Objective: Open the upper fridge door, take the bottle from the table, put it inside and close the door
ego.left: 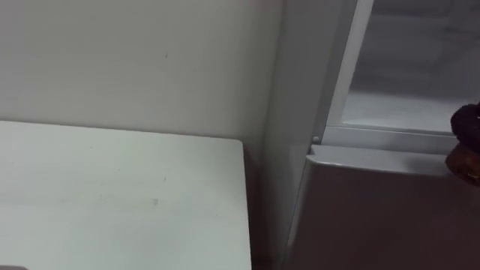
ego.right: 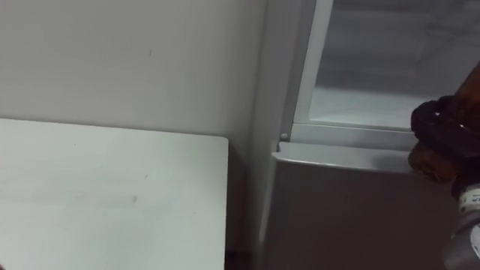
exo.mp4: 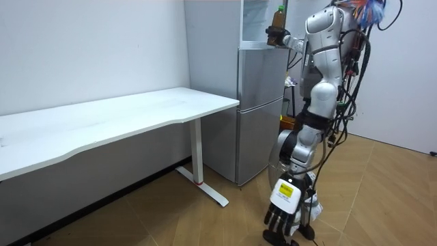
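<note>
We are noting, at left: white desk [ego.left: 112, 195] against wall. Right of it: grey fridge [exo.mp4: 259, 102], upper compartment [ego.right: 375, 67] standing open, lower door [ego.right: 352, 210] shut. Right robot hand [ego.right: 442, 127] is clamping bottle [exo.mp4: 278, 15] upright at compartment's mouth, near its right side. Left robot hand [exo.mp4: 281, 220] is hanging low, fingers relaxed, holding nothing.

We are judging: keep bottle upright, clear sill, reach well over shelf, set base flat before releasing.

We are counting: one desk, one fridge, one bottle, two robot hands.
</note>
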Available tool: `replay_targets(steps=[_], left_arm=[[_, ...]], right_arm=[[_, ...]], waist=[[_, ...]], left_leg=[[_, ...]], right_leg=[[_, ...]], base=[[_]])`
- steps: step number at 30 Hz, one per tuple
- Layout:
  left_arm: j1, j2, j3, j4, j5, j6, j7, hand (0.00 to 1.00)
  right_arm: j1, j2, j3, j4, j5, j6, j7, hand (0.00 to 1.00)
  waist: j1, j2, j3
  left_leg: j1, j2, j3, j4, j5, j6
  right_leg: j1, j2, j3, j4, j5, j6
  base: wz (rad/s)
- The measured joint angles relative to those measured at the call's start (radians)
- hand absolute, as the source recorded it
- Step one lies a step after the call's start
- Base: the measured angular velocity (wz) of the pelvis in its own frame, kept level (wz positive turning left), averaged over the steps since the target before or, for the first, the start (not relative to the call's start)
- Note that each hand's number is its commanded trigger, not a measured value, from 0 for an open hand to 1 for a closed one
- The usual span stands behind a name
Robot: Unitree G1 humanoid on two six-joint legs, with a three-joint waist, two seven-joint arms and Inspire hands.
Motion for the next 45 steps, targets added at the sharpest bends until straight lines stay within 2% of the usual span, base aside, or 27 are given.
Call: replay_targets(steps=[1,4,6,8,11,16,19,22,24,26,29,32,35,38,41,45], left_arm=[[0.001,0.001,0.001,0.001,0.001,0.0,-0.002,0.0],[0.0,0.009,0.002,-0.007,0.001,0.0,-0.008,0.0],[-0.002,0.018,0.001,-0.021,0.002,0.0,-0.008,0.0],[-0.004,0.036,0.001,-0.034,0.002,0.001,-0.008,0.0],[-0.011,0.047,-0.001,-0.042,0.003,0.007,-0.008,0.0],[-0.023,0.053,0.001,-0.042,0.003,0.02,-0.005,0.0],[-0.025,0.052,0.0,-0.044,0.003,0.018,-0.007,0.0],[-0.025,0.055,0.0,-0.043,0.003,0.02,-0.008,0.0],[-0.025,0.055,0.0,-0.041,0.003,0.02,-0.008,0.0],[-0.024,0.056,0.0,-0.039,0.003,0.021,-0.008,0.0],[-0.021,0.057,0.0,-0.037,0.003,0.025,-0.008,0.0],[-0.021,0.06,0.0,-0.038,0.003,0.026,-0.008,0.0],[-0.02,0.063,0.0,-0.041,0.004,0.027,-0.008,0.0],[-0.02,0.069,-0.002,-0.044,0.005,0.027,-0.008,0.0],[-0.02,0.071,-0.004,-0.043,0.005,0.027,-0.008,0.0],[-0.019,0.072,-0.01,-0.043,0.005,0.026,-0.008,0.0]], right_arm=[[-0.013,0.0,0.0,0.019,0.0,0.0,-0.023,1.0],[-0.069,-0.01,0.014,0.08,0.0,0.0,-0.075,1.0],[-0.107,-0.028,0.028,0.129,-0.002,0.0,-0.102,1.0],[-0.137,-0.067,0.062,0.189,-0.002,0.0,-0.136,1.0],[-0.191,-0.085,0.095,0.253,-0.001,0.0,-0.152,1.0],[-0.221,-0.086,0.114,0.265,0.018,0.003,-0.183,1.0],[-0.246,-0.112,0.129,0.307,0.024,0.012,-0.188,1.0],[-0.273,-0.116,0.13,0.333,0.032,0.016,-0.211,1.0],[-0.275,-0.129,0.136,0.334,0.036,0.017,-0.221,1.0],[-0.275,-0.166,0.179,0.34,0.039,0.019,-0.228,1.0],[-0.276,-0.189,0.211,0.34,0.047,0.021,-0.228,1.0],[-0.284,-0.195,0.211,0.34,0.056,0.029,-0.236,1.0],[-0.349,-0.198,0.239,0.378,0.056,0.041,-0.252,1.0],[-0.39,-0.227,0.266,0.41,0.056,0.042,-0.247,1.0],[-0.441,-0.235,0.289,0.444,0.056,0.042,-0.242,1.0],[-0.453,-0.235,0.289,0.451,0.056,0.042,-0.226,1.0]], waist=[[0.001,-0.002,0.0011],[0.009,-0.015,-0.0035],[0.02,-0.025,0.0008],[0.029,-0.039,-0.002],[0.032,-0.051,-0.0022],[0.03,-0.058,-0.0065],[0.031,-0.059,-0.006],[0.033,-0.057,-0.005],[0.046,-0.055,-0.0032],[0.055,-0.053,-0.0013],[0.057,-0.054,-0.0004],[0.057,-0.058,0.0004],[0.054,-0.058,0.0002],[0.06,-0.059,-0.0005],[0.058,-0.059,-0.0005],[0.059,-0.059,-0.0005]], left_leg=[[-0.01,-0.002,-0.011,0.007,0.0,0.0],[-0.042,-0.002,-0.015,0.017,0.003,-0.001],[-0.045,-0.002,-0.017,0.016,0.005,-0.002],[-0.05,-0.001,-0.023,0.016,0.006,-0.003],[-0.068,0.001,-0.026,0.019,0.008,-0.005],[-0.08,-0.001,-0.039,0.017,0.009,-0.006],[-0.08,-0.002,-0.04,0.017,0.008,-0.006],[-0.08,-0.001,-0.04,0.017,0.008,-0.006],[-0.077,-0.001,-0.04,0.017,0.008,-0.006],[-0.074,-0.001,-0.042,0.017,0.008,-0.006],[-0.074,-0.001,-0.046,0.017,0.009,-0.007],[-0.076,-0.001,-0.049,0.018,0.009,-0.008],[-0.076,-0.001,-0.05,0.018,0.01,-0.008],[-0.075,-0.001,-0.054,0.024,0.01,-0.009],[-0.075,-0.001,-0.057,0.024,0.01,-0.009],[-0.074,-0.002,-0.068,0.027,0.01,-0.009]], right_leg=[[-0.002,-0.001,-0.009,-0.001,-0.001,0.0],[-0.032,-0.006,-0.018,0.003,-0.009,-0.004],[-0.034,-0.006,-0.024,0.002,-0.01,-0.006],[-0.033,-0.006,-0.035,-0.003,-0.011,-0.007],[-0.044,-0.003,-0.047,0.0,-0.01,-0.01],[-0.047,-0.005,-0.081,0.003,-0.009,-0.011],[-0.046,-0.006,-0.082,0.003,-0.009,-0.011],[-0.045,-0.006,-0.081,0.002,-0.009,-0.011],[-0.043,-0.006,-0.08,0.003,-0.009,-0.011],[-0.039,-0.005,-0.08,0.002,-0.009,-0.011],[-0.037,-0.005,-0.081,0.002,-0.009,-0.011],[-0.037,-0.004,-0.086,0.001,-0.008,-0.012],[-0.037,-0.004,-0.086,0.001,-0.008,-0.012],[-0.031,-0.002,-0.085,0.001,-0.008,-0.012],[-0.029,-0.002,-0.085,0.0,-0.008,-0.012],[-0.023,0.0,-0.085,-0.001,-0.008,-0.012]], base=[[0.2],[0.1],[0.05],[0.11],[0.08],[0.05],[0.0],[0.0],[0.0],[0.02],[0.04],[0.03],[0.0],[0.06],[0.05],[0.09]])
